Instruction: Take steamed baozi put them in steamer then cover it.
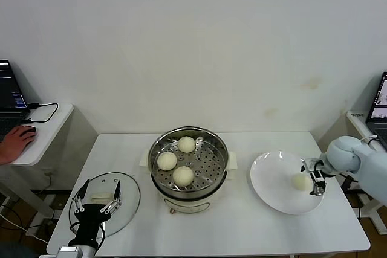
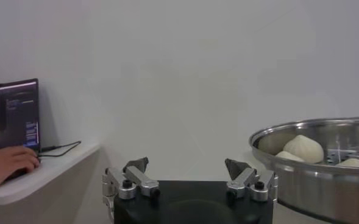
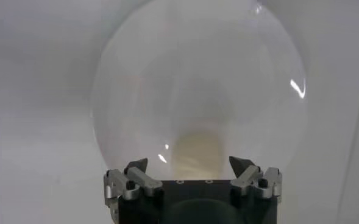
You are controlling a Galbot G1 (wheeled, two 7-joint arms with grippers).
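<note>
Three baozi (image 1: 182, 175) sit in the steamer (image 1: 188, 164) at the counter's (image 1: 242, 228) centre. At three o'clock, the fourth baozi (image 1: 300, 182) lies on the plate (image 1: 272, 179), the right pincer (image 1: 312, 177) spread wide around it, gripping nothing. At eight o'clock, the left pincer (image 1: 97, 200) gapes empty above the lid (image 1: 128, 200).

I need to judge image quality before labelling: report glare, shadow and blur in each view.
Head view: even light, sharp; soft shadows under the steamer and white plate.
Left wrist view: steamer rim shows bright reflections; baozi inside readable.
Right wrist view: plate hazy, with small glare streaks; the last baozi is a blurred cream patch between the open right gripper fingertips.
</note>
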